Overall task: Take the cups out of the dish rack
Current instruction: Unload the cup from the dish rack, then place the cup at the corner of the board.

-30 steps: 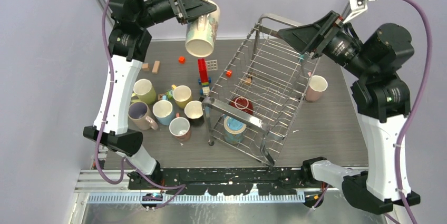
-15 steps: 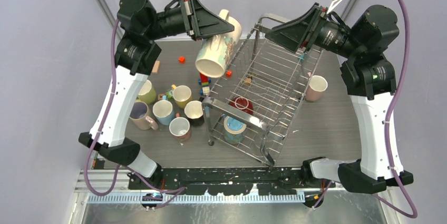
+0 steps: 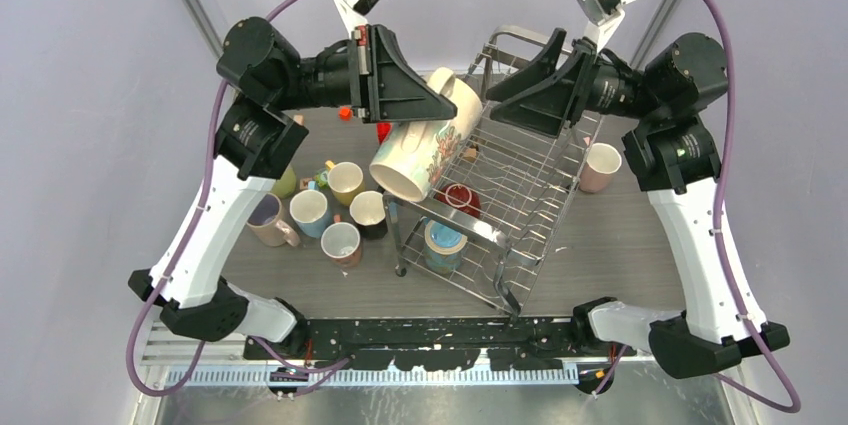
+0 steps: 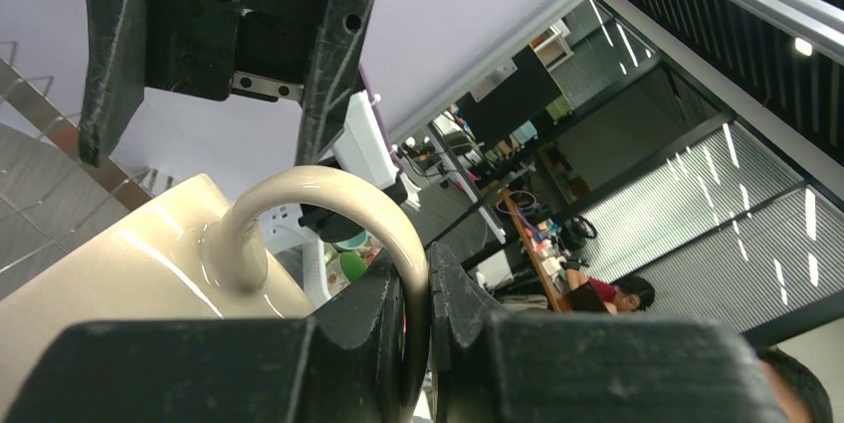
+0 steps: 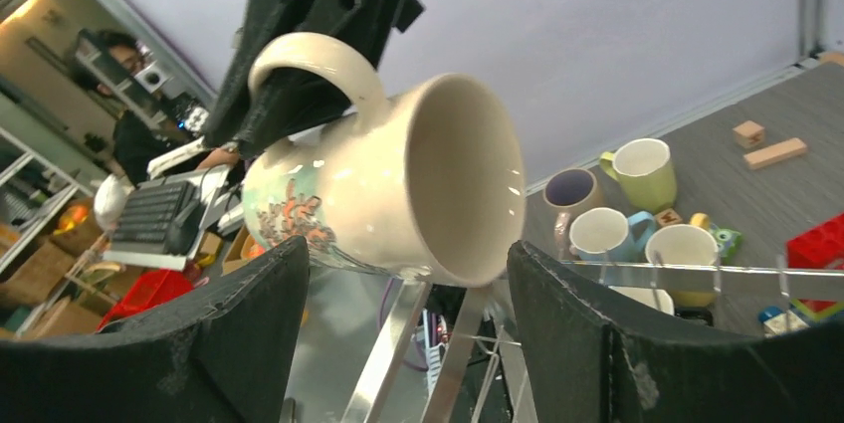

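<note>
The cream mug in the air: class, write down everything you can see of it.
The cream mug is glossy ceramic with a coloured picture on its side and a loop handle. It hangs tipped and empty, mouth down and sideways, above the dish rack edge. The left fingers pinch its handle.

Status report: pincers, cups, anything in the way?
Left pincer shut on cream mug by handle, aloft. Right pincer open, facing it. Red cup, banded cup in dish rack. Rack rim beneath mug.
</note>
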